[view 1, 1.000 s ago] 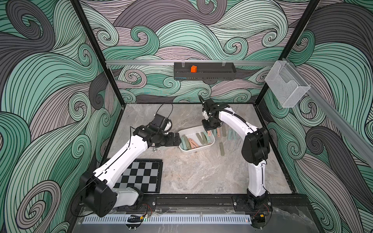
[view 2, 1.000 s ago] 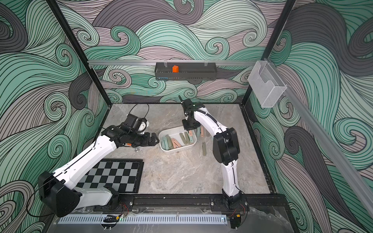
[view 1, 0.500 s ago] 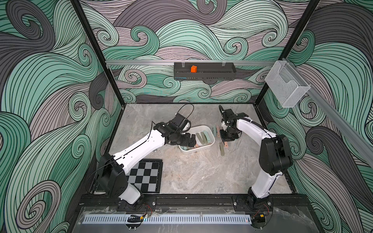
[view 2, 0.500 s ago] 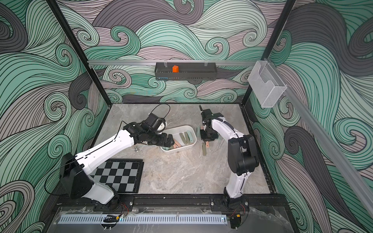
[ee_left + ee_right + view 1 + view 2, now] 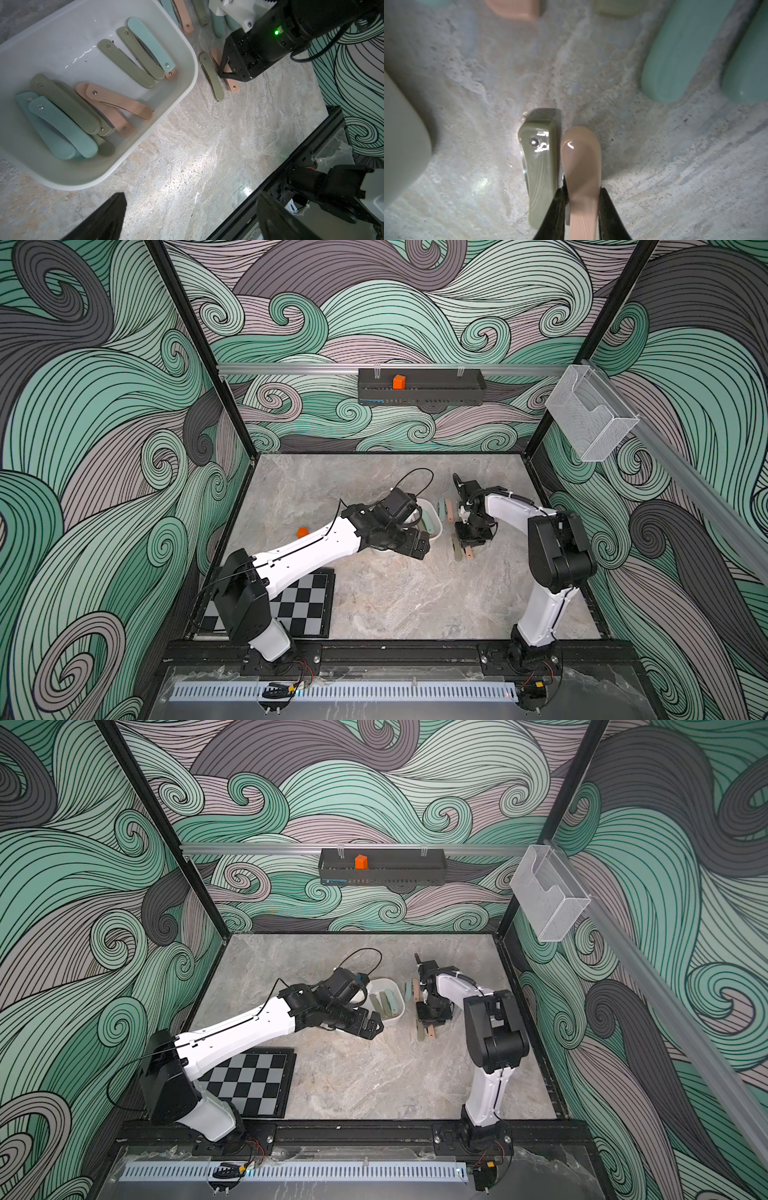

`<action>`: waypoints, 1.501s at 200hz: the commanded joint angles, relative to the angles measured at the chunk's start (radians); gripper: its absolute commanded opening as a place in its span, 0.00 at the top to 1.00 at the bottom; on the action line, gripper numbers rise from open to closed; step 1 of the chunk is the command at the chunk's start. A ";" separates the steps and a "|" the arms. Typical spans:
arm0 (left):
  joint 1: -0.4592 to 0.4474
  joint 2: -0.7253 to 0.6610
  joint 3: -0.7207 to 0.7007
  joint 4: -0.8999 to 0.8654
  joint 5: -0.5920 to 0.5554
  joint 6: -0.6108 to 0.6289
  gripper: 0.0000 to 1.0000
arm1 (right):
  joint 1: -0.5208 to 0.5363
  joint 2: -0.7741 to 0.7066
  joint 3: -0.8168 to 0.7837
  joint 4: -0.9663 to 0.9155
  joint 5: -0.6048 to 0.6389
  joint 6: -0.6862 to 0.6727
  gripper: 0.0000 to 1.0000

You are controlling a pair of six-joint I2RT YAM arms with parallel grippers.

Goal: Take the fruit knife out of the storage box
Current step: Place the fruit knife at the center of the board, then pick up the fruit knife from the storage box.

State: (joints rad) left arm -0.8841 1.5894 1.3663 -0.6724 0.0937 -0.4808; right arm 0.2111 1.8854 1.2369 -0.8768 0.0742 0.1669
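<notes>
The white storage box (image 5: 188, 41) sits mid-table and holds several folded fruit knives in olive, teal and pink. It also shows in both top views (image 5: 434, 526) (image 5: 397, 992). Just right of the box, my right gripper (image 5: 581, 193) is shut on a pink folded knife (image 5: 581, 158), held low at the tabletop. An olive knife (image 5: 539, 158) lies on the table right beside it. From the left wrist, the right gripper (image 5: 225, 71) and the pink knife (image 5: 232, 85) both show. My left gripper (image 5: 191, 195) hangs open over bare table at the box's near side, holding nothing.
More folded knives (image 5: 446, 510) lie on the table behind the right gripper. A checkerboard (image 5: 307, 605) lies at the front left and an orange block (image 5: 302, 532) left of my left arm. A black wall tray (image 5: 422, 391) and a clear basket (image 5: 590, 418) hang above.
My right gripper carried the pink knife from the box to the table on its right and came down. My left arm swung right, to the box's near side.
</notes>
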 commanded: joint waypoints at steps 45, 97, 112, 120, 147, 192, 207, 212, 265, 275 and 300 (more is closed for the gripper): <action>0.008 -0.012 0.067 -0.061 -0.133 0.051 0.01 | -0.011 -0.026 0.055 -0.017 -0.007 0.003 0.52; 0.088 -0.090 0.033 -0.090 -0.157 0.062 0.01 | 0.025 -0.053 0.211 -0.091 0.004 -0.003 0.34; 0.118 -0.125 0.012 -0.095 -0.155 0.060 0.01 | 0.045 -0.056 0.251 -0.103 0.009 -0.008 0.26; 0.134 -0.143 -0.002 -0.097 -0.153 0.059 0.01 | 0.058 -0.052 0.275 -0.111 0.016 -0.013 0.24; 0.190 -0.205 -0.046 -0.107 -0.146 0.060 0.01 | 0.094 -0.017 0.358 -0.134 0.012 -0.015 0.17; 0.277 -0.272 -0.106 -0.121 -0.128 0.054 0.01 | 0.186 0.063 0.482 -0.146 0.009 -0.036 0.09; 0.298 -0.292 -0.125 -0.132 -0.128 0.051 0.01 | 0.218 0.096 0.511 -0.147 0.003 -0.037 0.07; 0.304 -0.299 -0.130 -0.135 -0.129 0.050 0.01 | 0.227 0.110 0.519 -0.146 -0.001 -0.035 0.07; 0.354 -0.378 -0.217 -0.151 -0.130 0.024 0.01 | 0.317 0.233 0.594 -0.149 -0.005 -0.045 0.09; 0.359 -0.389 -0.230 -0.153 -0.130 0.018 0.01 | 0.324 0.253 0.603 -0.148 -0.005 -0.045 0.13; 0.370 -0.407 -0.249 -0.162 -0.135 0.007 0.01 | 0.330 0.307 0.627 -0.149 -0.013 -0.043 0.35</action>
State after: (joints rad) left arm -0.5285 1.2068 1.1252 -0.8051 -0.0410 -0.4549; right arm 0.5407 2.1578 1.8290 -1.0042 0.0719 0.1261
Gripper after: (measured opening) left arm 0.987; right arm 0.735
